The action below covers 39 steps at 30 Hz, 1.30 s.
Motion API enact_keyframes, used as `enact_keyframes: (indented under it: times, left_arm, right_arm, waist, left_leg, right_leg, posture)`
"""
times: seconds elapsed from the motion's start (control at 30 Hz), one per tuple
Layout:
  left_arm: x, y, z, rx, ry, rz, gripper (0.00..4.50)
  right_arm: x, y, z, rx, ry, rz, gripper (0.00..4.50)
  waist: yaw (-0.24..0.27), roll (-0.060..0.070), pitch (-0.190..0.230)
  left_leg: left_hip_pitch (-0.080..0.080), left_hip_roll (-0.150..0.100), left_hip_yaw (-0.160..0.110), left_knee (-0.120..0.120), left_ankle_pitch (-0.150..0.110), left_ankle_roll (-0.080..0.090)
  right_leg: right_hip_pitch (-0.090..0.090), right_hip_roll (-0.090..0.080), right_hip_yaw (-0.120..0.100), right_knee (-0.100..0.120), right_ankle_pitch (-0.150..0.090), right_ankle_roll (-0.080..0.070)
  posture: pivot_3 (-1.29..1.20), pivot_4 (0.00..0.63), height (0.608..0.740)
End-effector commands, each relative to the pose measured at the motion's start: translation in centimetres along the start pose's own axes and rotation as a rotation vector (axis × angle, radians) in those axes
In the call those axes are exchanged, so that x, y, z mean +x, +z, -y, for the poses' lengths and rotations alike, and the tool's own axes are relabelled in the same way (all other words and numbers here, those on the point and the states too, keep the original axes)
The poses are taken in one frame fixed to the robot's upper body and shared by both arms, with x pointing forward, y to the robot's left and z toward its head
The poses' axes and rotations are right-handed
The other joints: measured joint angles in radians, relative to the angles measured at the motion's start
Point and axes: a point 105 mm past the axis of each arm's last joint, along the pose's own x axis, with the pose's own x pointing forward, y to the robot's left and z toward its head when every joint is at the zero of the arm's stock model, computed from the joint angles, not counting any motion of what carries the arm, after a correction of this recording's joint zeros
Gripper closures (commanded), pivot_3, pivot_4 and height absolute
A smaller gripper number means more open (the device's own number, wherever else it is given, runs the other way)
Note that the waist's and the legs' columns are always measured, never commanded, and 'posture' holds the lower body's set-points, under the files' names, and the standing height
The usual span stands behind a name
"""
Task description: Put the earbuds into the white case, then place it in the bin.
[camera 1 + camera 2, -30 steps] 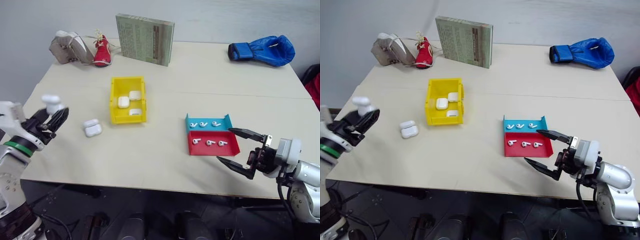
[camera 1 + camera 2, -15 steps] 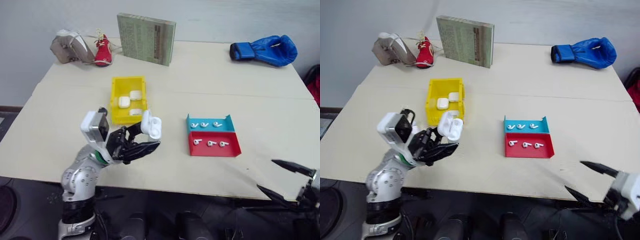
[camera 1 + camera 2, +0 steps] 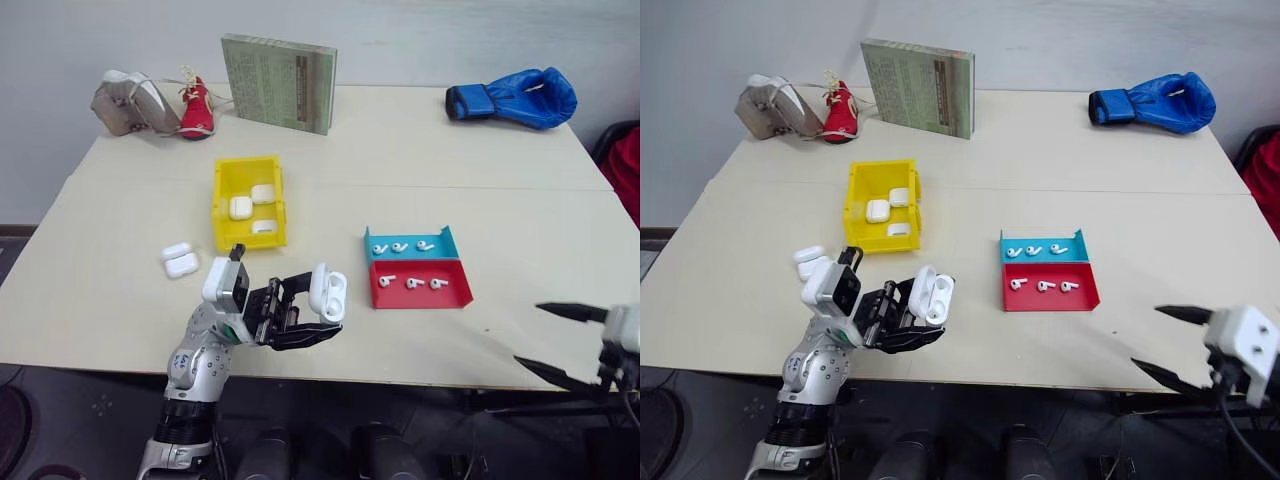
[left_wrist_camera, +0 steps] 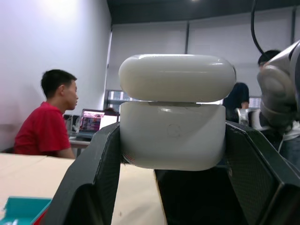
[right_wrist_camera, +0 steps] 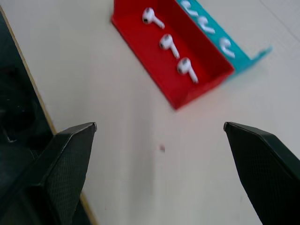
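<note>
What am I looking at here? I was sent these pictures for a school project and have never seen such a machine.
It is a two-armed humanoid robot at a table. Two pictures come from cameras on its head, two from cameras on its wrists. Its left hand is shut on a white case with the lid ajar; the left wrist view shows that case close up. The right hand is open and empty. On the table lie a yellow bin holding three cases, another case beside it, a blue and red tray with six earbuds, a book, a boxing glove and small shoes.
</note>
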Motion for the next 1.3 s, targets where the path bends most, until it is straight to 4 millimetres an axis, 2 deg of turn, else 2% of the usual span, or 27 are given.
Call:
enact_keyframes:
  times: [0.03, 0.13, 0.2, 0.4, 0.47, 0.73, 0.87, 1.0, 1.3]
  left_arm:
    - [-0.1, -0.1, 0.0, 0.022, 0.02, 0.006, 1.71]
    - [-0.2, -0.1, -0.2, 0.036, 0.043, 0.012, 1.71]
    - [-0.2, -0.1, -0.3, 0.043, 0.053, 0.015, 1.71]
    - [-0.1, -0.2, -0.2, 0.049, 0.055, 0.013, 1.71]
    - [-0.2, -0.3, -0.1, 0.044, 0.056, 0.011, 1.71]
    - [0.1, -0.7, 0.3, 0.043, 0.061, 0.005, 1.71]
    - [0.2, -0.7, 0.6, 0.041, 0.057, -0.001, 1.71]
    - [0.4, -0.8, 0.9, 0.036, 0.064, 0.001, 1.71]
    - [0.2, -0.8, 0.8, 0.043, 0.07, -0.011, 1.71]
  right_arm:
    - [1.8, 2.8, 0.8, -0.006, 0.07, -0.046, 0.0]
    - [3.1, 4.2, 1.2, -0.014, 0.114, -0.085, 0.0]
    - [4.0, 4.0, 1.4, -0.045, 0.148, -0.139, 0.38]
    - [6.0, 3.4, 2.5, -0.089, 0.171, -0.233, 2.37]
    - [6.8, 3.4, 3.3, -0.116, 0.147, -0.242, 2.37]
    - [8.6, 2.8, 4.1, -0.187, 0.177, -0.309, 2.37]
    - [9.4, 2.7, 5.1, -0.194, 0.121, -0.328, 2.37]
    - [10.4, 2.6, 4.5, -0.202, 0.168, -0.333, 2.37]
    - [11.4, 2.4, 5.1, -0.228, 0.185, -0.374, 2.37]
  waist:
    - [0.005, 0.0, 0.0]
    - [0.024, 0.0, 0.0]
    - [0.028, 0.0, 0.0]
    - [0.023, 0.0, 0.0]
    - [0.022, 0.0, 0.0]
    - [0.021, 0.0, 0.0]
    - [0.021, 0.0, 0.0]
    - [0.02, 0.0, 0.0]
    - [0.018, 0.0, 0.0]
  left_leg:
    - [-0.001, 0.0, -0.001, 0.001, 0.0, 0.0]
    - [-0.005, 0.0, -0.004, 0.002, 0.0, 0.0]
    - [-0.007, -0.001, -0.007, 0.002, 0.0, 0.0]
    - [-0.017, -0.002, -0.01, 0.006, 0.0, 0.0]
    - [-0.017, -0.002, -0.01, 0.008, 0.0, 0.0]
    - [-0.019, -0.002, -0.01, 0.009, 0.0, 0.0]
    - [-0.019, -0.002, -0.01, 0.009, 0.0, 0.0]
    - [-0.019, -0.002, -0.01, 0.009, 0.0, 0.0]
    - [-0.019, -0.002, -0.01, 0.01, 0.0, 0.0]
  right_leg:
    - [-0.001, 0.0, 0.0, 0.0, 0.0, 0.0]
    - [-0.005, 0.0, -0.002, 0.001, 0.001, 0.001]
    - [-0.005, 0.0, -0.003, 0.0, 0.001, 0.001]
    - [-0.012, -0.001, -0.004, 0.0, 0.001, 0.002]
    - [-0.012, -0.001, -0.004, 0.001, 0.001, 0.002]
    - [-0.013, -0.001, -0.004, 0.002, 0.001, 0.002]
    - [-0.014, -0.001, -0.004, 0.003, 0.001, 0.002]
    - [-0.014, -0.001, -0.004, 0.003, 0.001, 0.002]
    - [-0.015, -0.001, -0.004, 0.004, 0.001, 0.002]
  posture:
    - [0.0, 0.15, 0.74]
    - [0.0, 0.15, 0.74]
    - [0.0, 0.15, 0.74]
    - [0.0, 0.15, 0.74]
    - [0.0, 0.15, 0.74]
    - [0.0, 0.15, 0.74]
    - [0.0, 0.15, 0.74]
    - [0.0, 0.15, 0.74]
    - [0.0, 0.15, 0.74]
